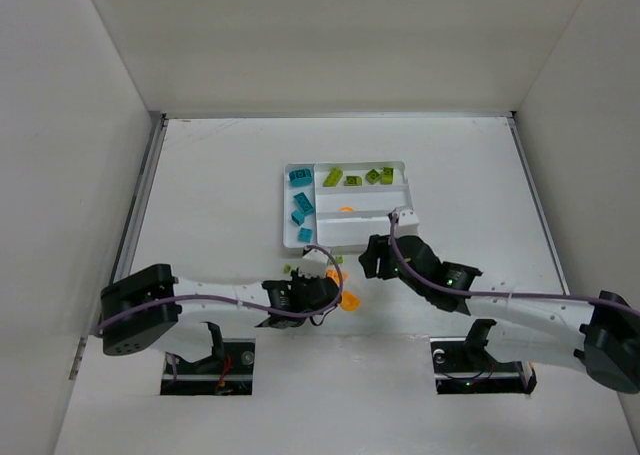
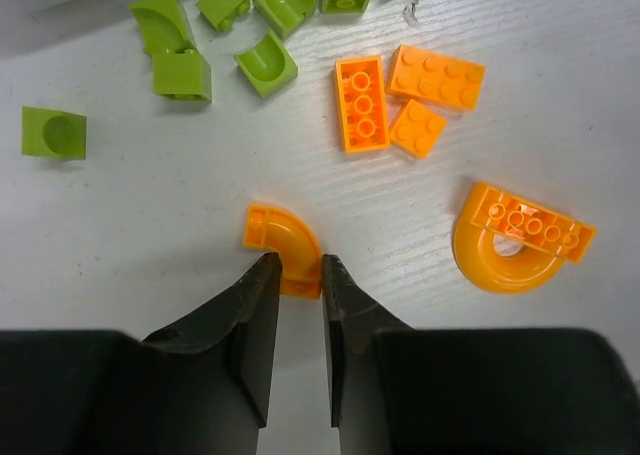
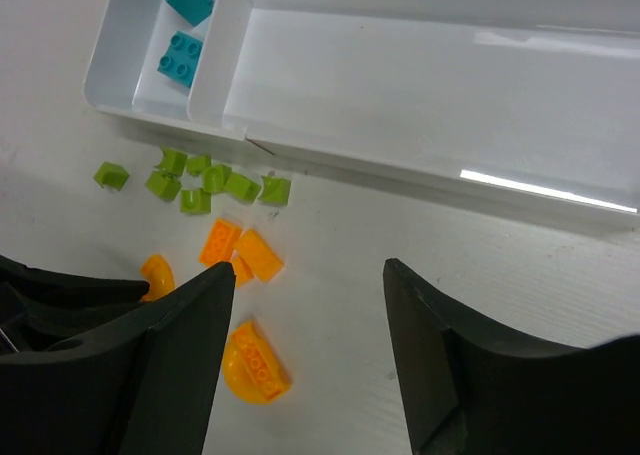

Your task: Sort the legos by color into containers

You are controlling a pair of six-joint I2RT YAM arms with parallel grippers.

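Left wrist: roughly eight green legos (image 2: 182, 75)

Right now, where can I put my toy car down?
The table left of the white tray is bare, and so is the stretch right of it. Crowded: along the tray's near edge sit green bricks, orange bricks, the left gripper and the right gripper.

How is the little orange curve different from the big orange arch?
The little orange curve is much smaller than the big orange arch. The curve bends a quarter turn; the arch is a half ring with a studded bar. The left hand pinches the curve's end; the arch lies free. Both are orange, on the table.
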